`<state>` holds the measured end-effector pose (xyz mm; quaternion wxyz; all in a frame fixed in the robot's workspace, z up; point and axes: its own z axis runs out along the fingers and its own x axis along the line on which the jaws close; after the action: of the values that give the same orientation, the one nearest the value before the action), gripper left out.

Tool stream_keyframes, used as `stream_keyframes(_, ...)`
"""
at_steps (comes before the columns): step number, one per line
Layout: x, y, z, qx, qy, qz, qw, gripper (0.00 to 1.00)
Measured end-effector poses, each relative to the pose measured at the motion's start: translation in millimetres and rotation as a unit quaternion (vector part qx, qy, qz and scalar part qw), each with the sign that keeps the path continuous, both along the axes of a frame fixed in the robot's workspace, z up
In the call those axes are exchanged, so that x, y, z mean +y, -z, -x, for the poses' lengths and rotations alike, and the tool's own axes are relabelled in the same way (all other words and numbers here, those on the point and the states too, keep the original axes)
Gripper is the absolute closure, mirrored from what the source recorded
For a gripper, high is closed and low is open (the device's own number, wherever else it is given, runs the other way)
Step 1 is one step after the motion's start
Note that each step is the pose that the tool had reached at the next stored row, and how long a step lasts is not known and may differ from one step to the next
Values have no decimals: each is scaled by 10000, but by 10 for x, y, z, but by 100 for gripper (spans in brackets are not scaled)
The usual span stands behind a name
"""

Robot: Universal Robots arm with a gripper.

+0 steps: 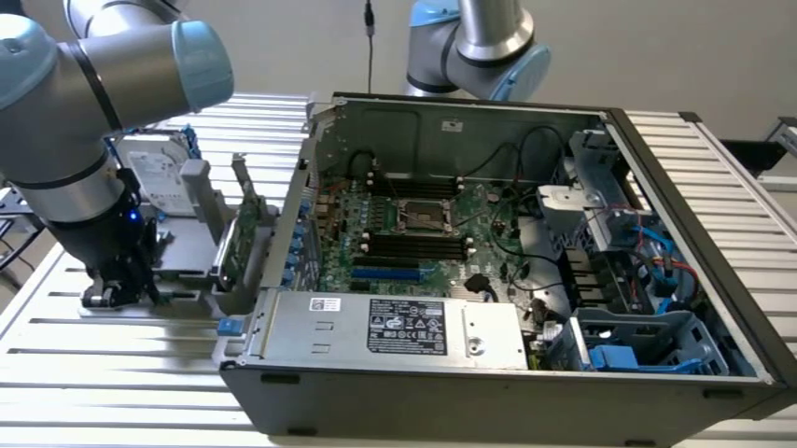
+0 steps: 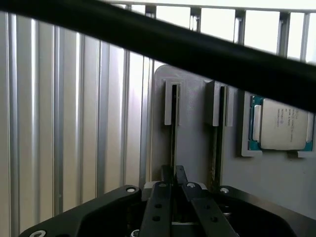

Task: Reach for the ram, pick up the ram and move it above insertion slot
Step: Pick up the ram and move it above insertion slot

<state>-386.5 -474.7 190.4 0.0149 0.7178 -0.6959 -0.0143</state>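
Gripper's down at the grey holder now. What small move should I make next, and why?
Probably a short, straight lift. The gripper looks shut on the edge of the ram stick, which sits in the slot guides of the grey holder, so pulling along the slot should free it. Moving sideways toward the computer case first would likely jam it.

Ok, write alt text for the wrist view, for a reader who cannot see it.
The gripper sits low over a grey holder on a ribbed metal table, its fingers closed around the thin edge of the ram standing in one slot. A second stick stands in the neighbouring slot, beside a processor chip. A dark cable crosses the foreground.
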Motion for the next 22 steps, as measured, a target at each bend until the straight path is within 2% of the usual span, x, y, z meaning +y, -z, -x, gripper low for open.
stream_keyframes(7,0,-15,-1,13,2,0,10000,86)
stream_keyframes(12,0,-79,-1,16,3,0,10000,86)
stream_keyframes(16,0,-226,-1,19,3,-1,10000,86)
stream_keyframes(22,0,-499,-1,20,2,-3,10000,86)
